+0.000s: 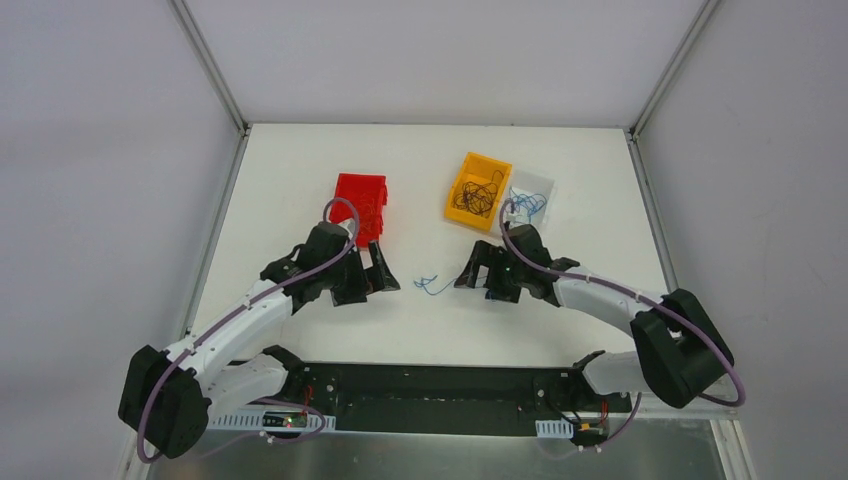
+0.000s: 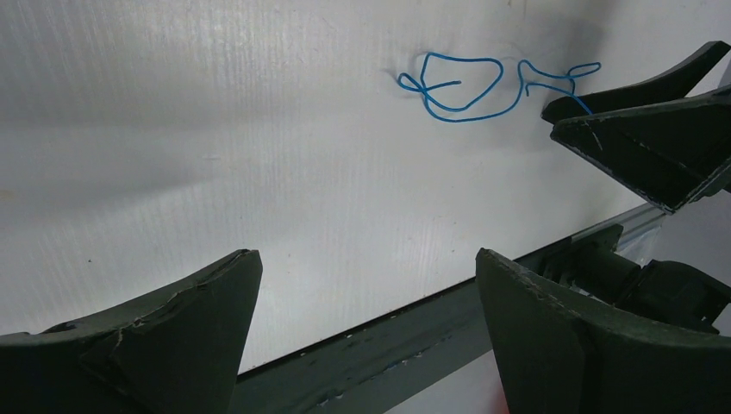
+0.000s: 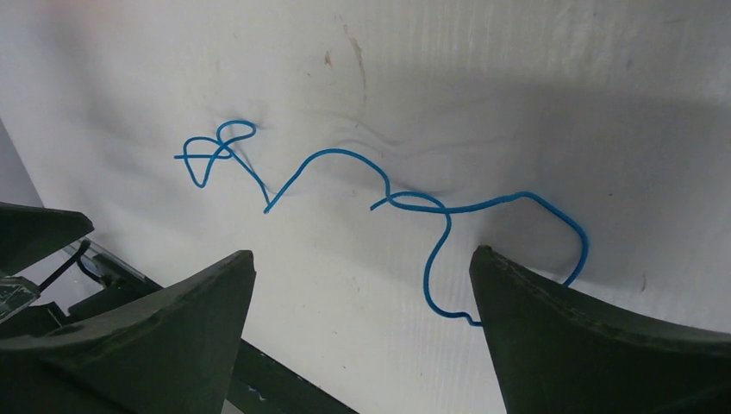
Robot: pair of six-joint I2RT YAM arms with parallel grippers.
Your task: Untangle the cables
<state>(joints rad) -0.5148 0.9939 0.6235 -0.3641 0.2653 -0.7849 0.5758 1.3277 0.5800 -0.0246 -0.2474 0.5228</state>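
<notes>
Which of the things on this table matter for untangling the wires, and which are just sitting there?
Part of the job: loose blue wire on the table; black wires in the yellow bin; blue wires in the clear tray.
Just sitting there: yellow bin, clear tray, red bin (contents unclear).

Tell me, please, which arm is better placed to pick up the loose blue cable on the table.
Right, probably. The blue cable lies just ahead of the open right hand, with one end running beside its finger. In the left wrist view it sits well beyond the open left hand.
</notes>
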